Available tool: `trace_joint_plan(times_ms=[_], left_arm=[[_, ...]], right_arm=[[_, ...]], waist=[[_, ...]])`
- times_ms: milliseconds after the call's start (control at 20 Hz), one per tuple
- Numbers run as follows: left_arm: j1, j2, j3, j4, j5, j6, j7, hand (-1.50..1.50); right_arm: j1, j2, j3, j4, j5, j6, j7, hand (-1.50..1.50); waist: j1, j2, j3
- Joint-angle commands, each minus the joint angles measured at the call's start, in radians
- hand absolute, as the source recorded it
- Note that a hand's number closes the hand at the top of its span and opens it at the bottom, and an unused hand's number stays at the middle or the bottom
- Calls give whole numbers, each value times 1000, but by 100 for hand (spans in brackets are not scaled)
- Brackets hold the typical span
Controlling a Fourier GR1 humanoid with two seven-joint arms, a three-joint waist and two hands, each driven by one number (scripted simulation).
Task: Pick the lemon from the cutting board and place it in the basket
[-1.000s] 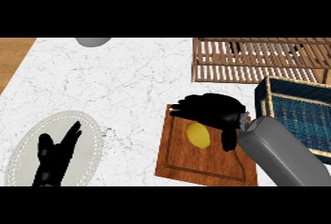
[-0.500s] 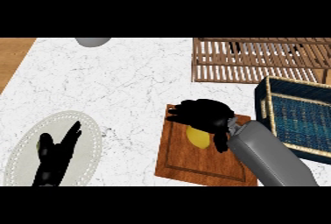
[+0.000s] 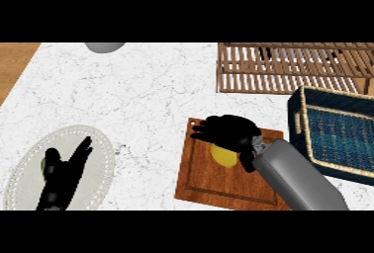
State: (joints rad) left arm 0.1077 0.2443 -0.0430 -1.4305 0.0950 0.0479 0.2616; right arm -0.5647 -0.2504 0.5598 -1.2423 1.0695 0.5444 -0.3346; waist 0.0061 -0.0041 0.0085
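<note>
Right hand [image 3: 228, 132] over the lemon [image 3: 223, 156] on the cutting board [image 3: 211, 183].

The lemon lies in the upper middle of the wooden cutting board, and the right hand's fingers curl down around its top (only the lower half of the fruit shows). The blue basket [image 3: 337, 133] stands just right of the board. The left hand [image 3: 62, 173] rests open, fingers straight, over a pale plate [image 3: 102, 148] at the front left corner.

Bare table [image 3: 146, 89] lies open left of the cutting board [image 3: 219, 183]. Basket [image 3: 336, 133] sits just right of it. Wooden rack [image 3: 292, 66] blocks the far right.
</note>
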Motion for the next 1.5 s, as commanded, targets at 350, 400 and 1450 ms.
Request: trace_joint_plan(times_ms=[350,400,1450], left_arm=[[15,-41,3,15,-28,-12,18,0],[95,-29,-3,-54,-11,-36,17,0],[102,-18,99,-9,-11,-21,8,0]], right_arm=[[35,29,-60,80,85,-63,-71,-150],[13,48,-51,125,106,-88,-61,-150],[285,208,-286,13,231,-260,494,150]], waist=[[-2,4,-8],[4,4,-8],[-132,-31,-12]])
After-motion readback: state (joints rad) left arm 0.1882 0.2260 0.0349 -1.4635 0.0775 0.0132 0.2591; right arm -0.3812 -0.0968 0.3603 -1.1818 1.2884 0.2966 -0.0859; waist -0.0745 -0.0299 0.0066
